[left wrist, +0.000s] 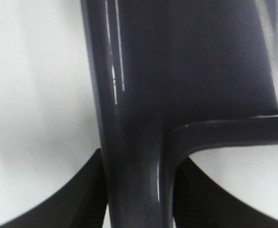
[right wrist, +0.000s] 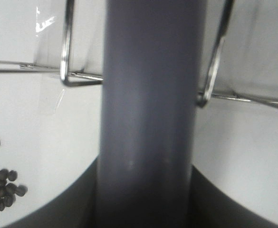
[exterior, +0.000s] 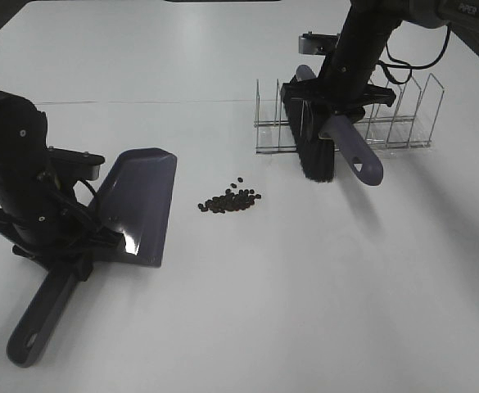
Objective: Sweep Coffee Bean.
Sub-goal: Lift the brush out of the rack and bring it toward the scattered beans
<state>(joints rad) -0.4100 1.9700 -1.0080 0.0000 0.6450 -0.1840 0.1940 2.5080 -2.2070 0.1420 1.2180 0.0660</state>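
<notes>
Exterior high: coffee bean [exterior: 231, 200] pile sits in the middle of the table [exterior: 305, 319], one loose cluster; it lies between dustpan [exterior: 145, 201] and brush [exterior: 314, 155], touching neither. (Kim)

Grips? (Ravi)

Both clamped; left gripper [exterior: 74, 260] is on the dustpan's handle, and the left wrist view shows both fingers [left wrist: 89, 202] hard against the stem; right gripper [exterior: 339, 106] is closed round the brush handle, and the right wrist view has that handle running down the middle into the grip, beans off to one side. (Kim)

Step? (Ravi)

My read: both tools in hand, sweep not yet started; no beans in the pan that I can see. Brush is still in the wire rack [exterior: 403, 123], bristles low over the table; contact or not, can't tell. Dustpan is near the pile on the left arm's side, with a gap between them. (Kim)

Next? (Ravi)

Probably: pan edge flat on the table just beside the pile, held steady; brush to the far side of the beans, bristles touching the surface; then a short slow stroke toward the pan. Beans are small and look likely to roll; too fast and they'd scatter or slip past the pan's edge. Also clear the rack wires before swinging the brush. (Kim)
</notes>
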